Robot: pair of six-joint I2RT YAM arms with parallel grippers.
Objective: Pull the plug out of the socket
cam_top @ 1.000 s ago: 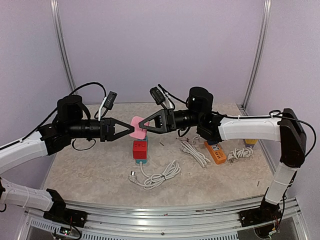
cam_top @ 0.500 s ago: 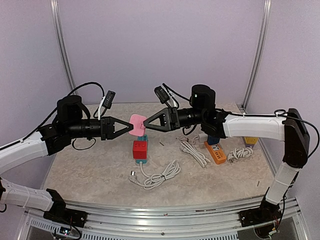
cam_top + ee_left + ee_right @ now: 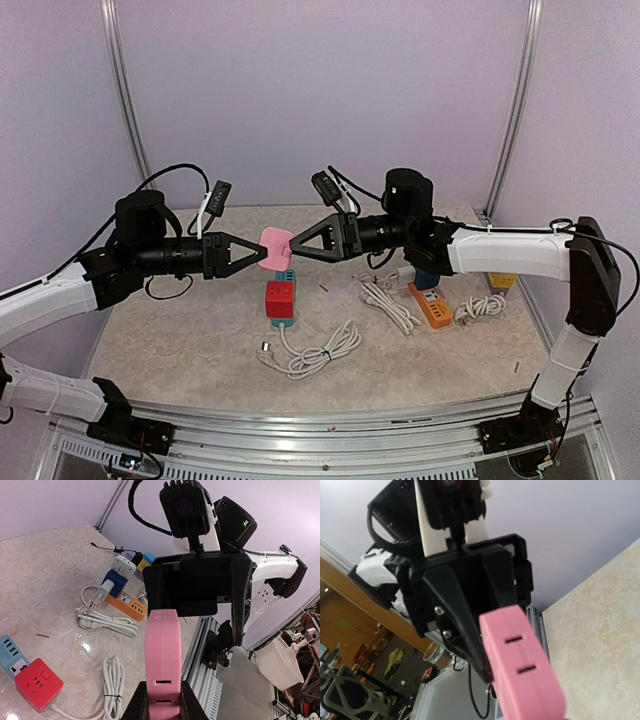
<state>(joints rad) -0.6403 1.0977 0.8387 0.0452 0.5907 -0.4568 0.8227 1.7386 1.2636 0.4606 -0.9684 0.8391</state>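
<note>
Top external view: the pink socket adapter (image 3: 274,245) hangs in the air just above and behind the red socket cube (image 3: 279,298), which is over the marbled tabletop (image 3: 180,340). The left gripper (image 3: 258,253) reaches in level from the left of the cube. Its fingers are pressed together on one end of the adapter. In the left wrist view the two fingers clamp the pink body on either side, and its narrow edge shows two slots.

The right gripper (image 3: 292,243) reaches in from the right of the cube at the same height and meets the adapter's other end. Seen head-on from the left wrist, its jaws stand spread wider than the adapter's thin edge. Whether either finger touches the pink body cannot be told, nor whether a plug sits in the adapter.

A pale blue socket strip (image 3: 286,275) runs under the cube and shows at its far and near sides. A white cable (image 3: 318,352) leaves the strip's near end, lies bundled near and to the right, and ends in a white plug (image 3: 266,349) just near-left of the cube. To the right of the cube lies a coiled white cord (image 3: 388,302). Beyond that are an orange power strip (image 3: 432,306) and a second coiled cord (image 3: 478,307).
</note>
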